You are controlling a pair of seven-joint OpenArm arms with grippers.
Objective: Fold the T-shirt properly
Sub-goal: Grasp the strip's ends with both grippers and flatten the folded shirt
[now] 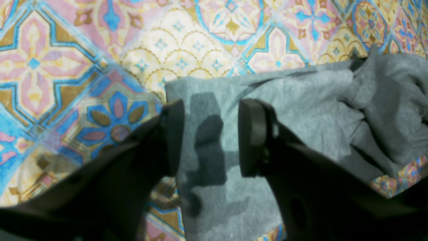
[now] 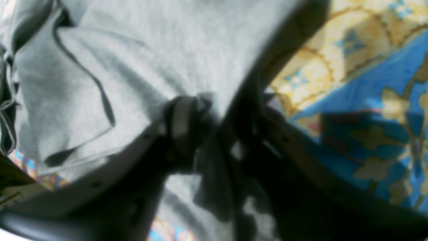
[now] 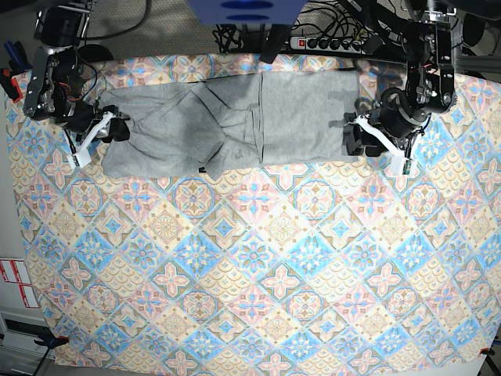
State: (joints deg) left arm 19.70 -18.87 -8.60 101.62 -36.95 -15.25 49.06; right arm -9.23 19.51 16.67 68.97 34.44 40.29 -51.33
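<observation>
The light grey T-shirt [image 3: 235, 117] lies spread sideways across the far part of the table, with loose folds near its middle. My left gripper [image 3: 356, 137] hovers at the shirt's right end. In the left wrist view it [image 1: 212, 137] stands open just above a flat corner of the T-shirt [image 1: 301, 100], with nothing between its fingers. My right gripper [image 3: 117, 129] is at the shirt's left end. The right wrist view is blurred: the right gripper [image 2: 214, 124] has its fingers apart, with a dark fold of the T-shirt [image 2: 133, 50] lying between them.
A pastel tile-patterned cloth [image 3: 258, 274] covers the whole table. A power strip and cables [image 3: 329, 39] run along the back edge, beside a blue block [image 3: 243, 9]. White labels [image 3: 16, 282] sit beyond the table's left edge.
</observation>
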